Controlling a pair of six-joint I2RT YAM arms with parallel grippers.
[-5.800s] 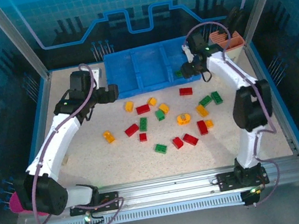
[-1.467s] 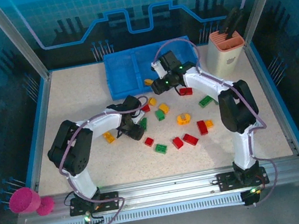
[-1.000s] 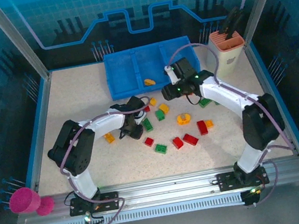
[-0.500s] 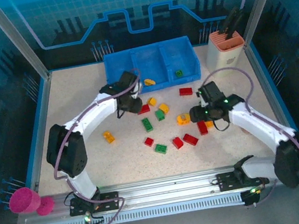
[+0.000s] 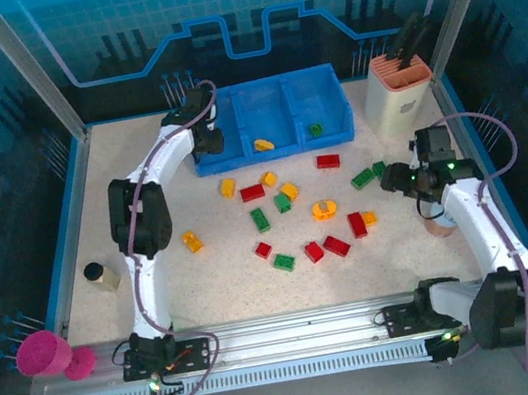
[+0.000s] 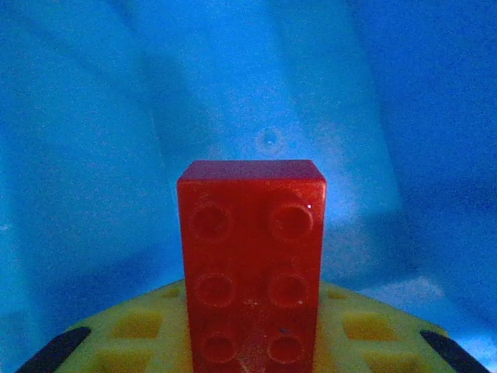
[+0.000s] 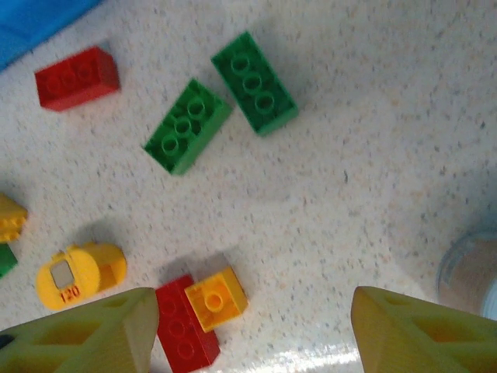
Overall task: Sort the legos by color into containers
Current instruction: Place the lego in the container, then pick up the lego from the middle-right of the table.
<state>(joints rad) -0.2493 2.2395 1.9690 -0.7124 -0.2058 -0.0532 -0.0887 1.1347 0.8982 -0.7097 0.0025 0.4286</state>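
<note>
We find the left claw point(image 5: 210, 142) clamped on a small red studded plastic brick point(image 6: 251, 264) over the bright blue plastic tray's point(image 5: 265, 85) left compartment. The right claw point(image 7: 248, 332) gapes apart above green bricks point(image 7: 186, 126) on the speckled bench point(image 5: 218, 286). We judge the bricks light, rigid and slick, best pinched across flat sides.

The red brick point(image 6: 251, 264) is of smooth plastic with a light gloss; a small highlight sits on one stud. Behind it, the wall of the blue tray point(image 6: 116, 116) is also plastic, smooth and rather matt. The green bricks point(image 7: 255, 83) have the same shiny plastic. The table top point(image 7: 373, 155) looks grainy and speckled, mostly matt. The fingers point(image 7: 93, 334) of the right gripper point(image 7: 252, 326) are of yellow matt plastic. The front rail point(image 5: 297, 332) is bare ribbed metal.
</note>
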